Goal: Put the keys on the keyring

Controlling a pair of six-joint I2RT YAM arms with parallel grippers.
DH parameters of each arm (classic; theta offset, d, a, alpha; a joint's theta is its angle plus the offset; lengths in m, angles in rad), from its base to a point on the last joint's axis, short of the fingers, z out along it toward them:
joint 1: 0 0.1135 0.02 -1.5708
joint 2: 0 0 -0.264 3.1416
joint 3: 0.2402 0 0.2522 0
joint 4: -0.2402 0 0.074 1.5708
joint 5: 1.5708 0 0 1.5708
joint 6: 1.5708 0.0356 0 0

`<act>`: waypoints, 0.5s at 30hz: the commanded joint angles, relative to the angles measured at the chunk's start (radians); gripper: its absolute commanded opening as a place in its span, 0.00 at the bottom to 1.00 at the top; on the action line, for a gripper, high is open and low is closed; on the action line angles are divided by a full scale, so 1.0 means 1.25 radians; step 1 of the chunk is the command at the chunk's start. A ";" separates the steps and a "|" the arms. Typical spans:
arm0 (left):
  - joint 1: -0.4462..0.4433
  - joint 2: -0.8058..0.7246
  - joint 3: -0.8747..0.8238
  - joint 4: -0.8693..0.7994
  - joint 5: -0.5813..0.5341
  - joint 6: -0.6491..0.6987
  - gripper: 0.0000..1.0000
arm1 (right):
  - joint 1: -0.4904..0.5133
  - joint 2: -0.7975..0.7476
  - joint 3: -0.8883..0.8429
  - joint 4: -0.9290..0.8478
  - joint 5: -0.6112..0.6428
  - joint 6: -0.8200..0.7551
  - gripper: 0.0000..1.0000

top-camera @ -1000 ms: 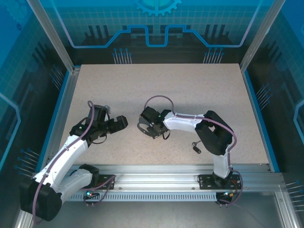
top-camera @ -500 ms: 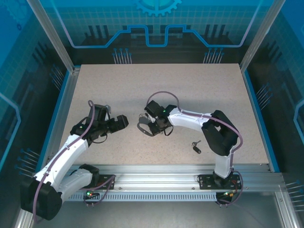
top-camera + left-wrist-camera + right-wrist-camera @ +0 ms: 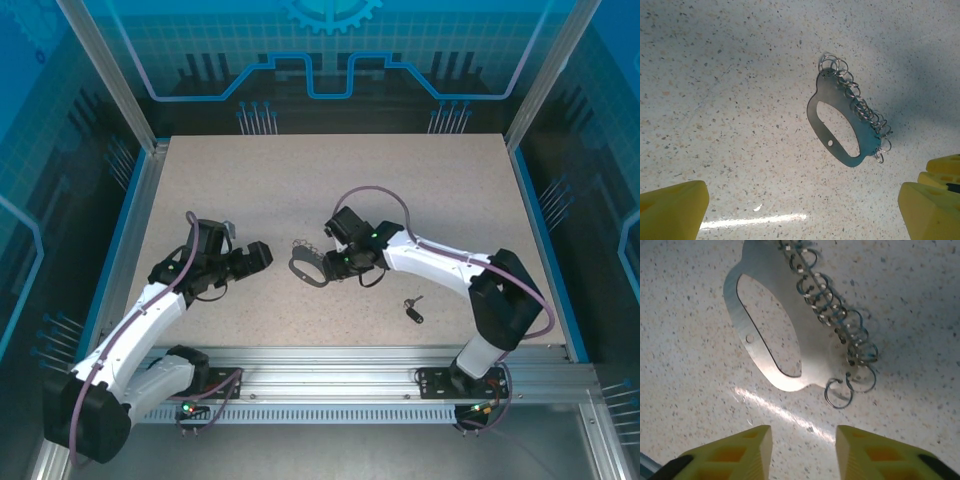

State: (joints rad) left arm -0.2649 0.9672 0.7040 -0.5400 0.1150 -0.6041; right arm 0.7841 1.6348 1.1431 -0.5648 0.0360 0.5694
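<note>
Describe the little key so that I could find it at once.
Start at the speckled table and look near its front edge, right of centre, beside the right arm. The key lies there alone. It is tiny, with a black head and a short metal blade, unlike the keyring, a flat grey loop edged with silvery rings.

Grey keyring (image 3: pixel 812 345) with silvery rings (image 3: pixel 856 354) flat on speckled table (image 3: pixel 685 370), seemingly just clear of parted hand (image 3: pixel 802 434).
</note>
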 commanded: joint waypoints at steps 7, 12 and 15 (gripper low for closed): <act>-0.004 0.015 0.002 0.017 0.052 -0.018 0.99 | 0.004 -0.001 -0.022 -0.018 0.004 0.061 0.48; -0.004 0.012 0.004 0.011 0.048 -0.021 0.99 | 0.008 0.037 -0.034 -0.008 -0.004 0.049 0.52; -0.004 0.012 0.002 0.007 0.043 -0.023 0.99 | 0.010 0.053 -0.049 0.022 -0.015 0.054 0.53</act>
State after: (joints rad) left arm -0.2649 0.9848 0.7040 -0.5262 0.1551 -0.6052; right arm 0.7864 1.6745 1.1061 -0.5518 0.0357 0.6357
